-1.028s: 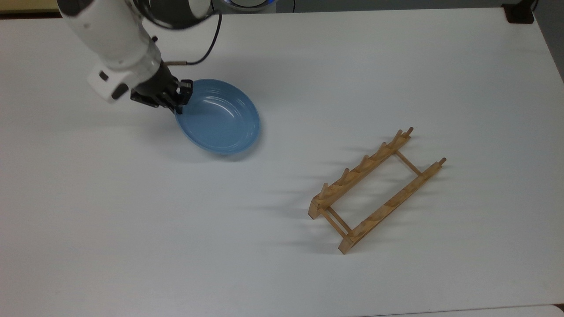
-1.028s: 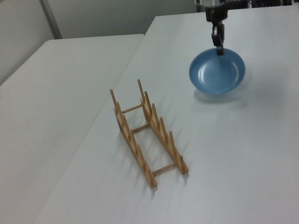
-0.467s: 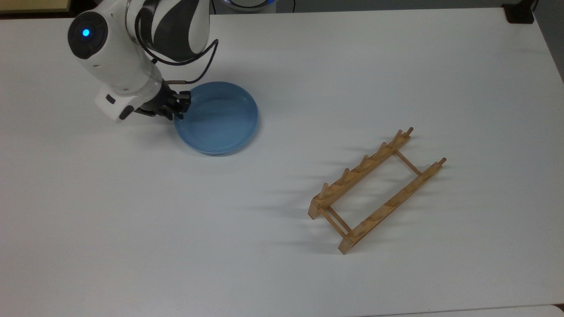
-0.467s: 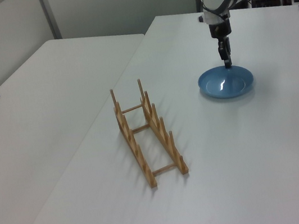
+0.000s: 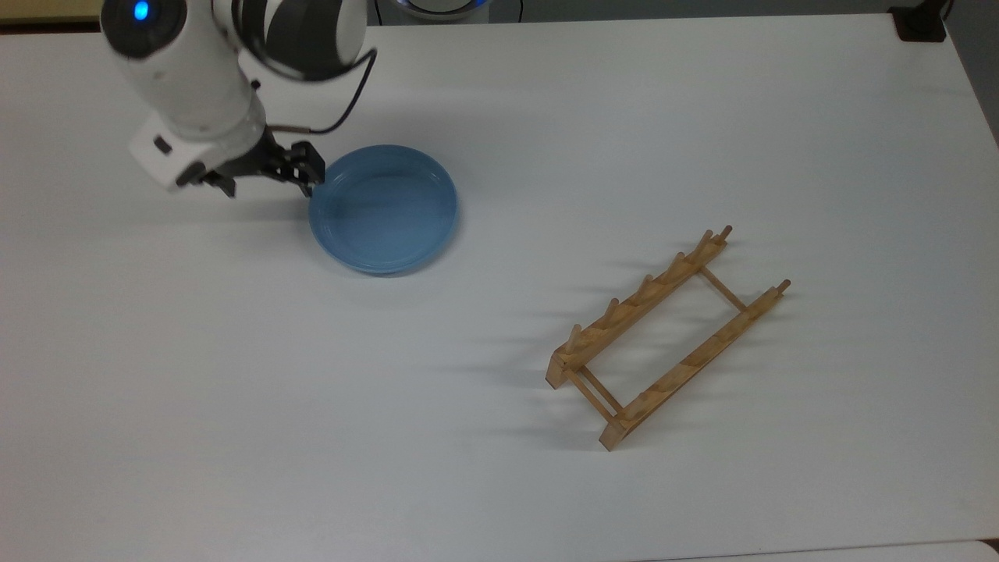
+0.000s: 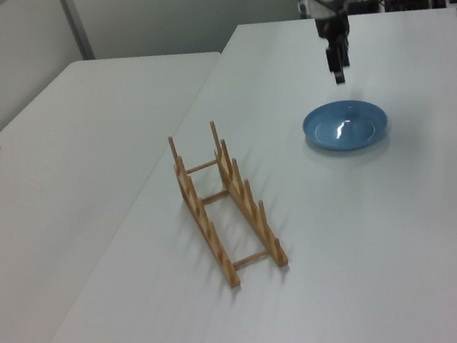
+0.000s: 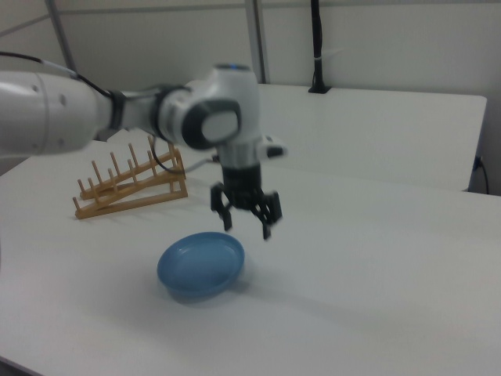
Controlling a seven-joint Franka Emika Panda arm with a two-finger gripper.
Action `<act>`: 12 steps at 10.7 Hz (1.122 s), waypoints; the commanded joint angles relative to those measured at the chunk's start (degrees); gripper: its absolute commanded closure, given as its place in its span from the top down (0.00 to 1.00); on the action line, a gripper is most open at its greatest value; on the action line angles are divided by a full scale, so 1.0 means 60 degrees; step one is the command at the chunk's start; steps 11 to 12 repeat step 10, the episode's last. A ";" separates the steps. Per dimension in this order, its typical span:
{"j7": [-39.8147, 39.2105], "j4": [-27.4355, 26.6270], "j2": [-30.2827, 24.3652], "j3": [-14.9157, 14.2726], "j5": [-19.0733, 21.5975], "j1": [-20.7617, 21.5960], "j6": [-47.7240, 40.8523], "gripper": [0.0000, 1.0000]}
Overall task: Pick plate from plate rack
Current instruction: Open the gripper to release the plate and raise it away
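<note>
light blue and matte, the plate lies flat on the white table, right side up, with a raised rim around a shallow well. a small glint of light sits in the well in the left view. it is well apart from the plate rack, which stands empty of it, nearer the top view's right. the rack is pale wood, two rails with upright pegs joined by thin dowels, like a short ladder.

the gripper hangs off the plate's rim, at the top view's left of it, and touches nothing. in the right view the gripper is above the table with its two dark fingers spread wide and nothing between them. in the left view it is above the far edge of the plate with clear space beneath.

half a second ago the fingers were down at the plate's rim, gripping it as the plate sat level on the table. a second ago the plate was tipped up on edge in the grip. now the fingers have let go and the arm has pulled up and away toward the top view's left. the plate has kept its spot since it was set down, and the rack has not shifted at all.
</note>
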 commanded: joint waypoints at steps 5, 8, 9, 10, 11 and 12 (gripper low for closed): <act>0.1547 -0.0058 -0.3027 0.2189 -0.1722 -0.0121 -0.2623 1.00; 0.2367 -0.0087 -0.3220 0.3111 -0.1663 -0.1100 -0.2889 1.00; 0.2368 -0.0087 -0.3205 0.3274 -0.1663 -0.1190 -0.2874 1.00; 0.2354 -0.0102 -0.3176 0.3290 -0.1663 -0.1206 -0.2860 1.00; 0.2354 -0.0102 -0.3176 0.3290 -0.1663 -0.1206 -0.2860 1.00; 0.2354 -0.0102 -0.3176 0.3290 -0.1663 -0.1206 -0.2860 1.00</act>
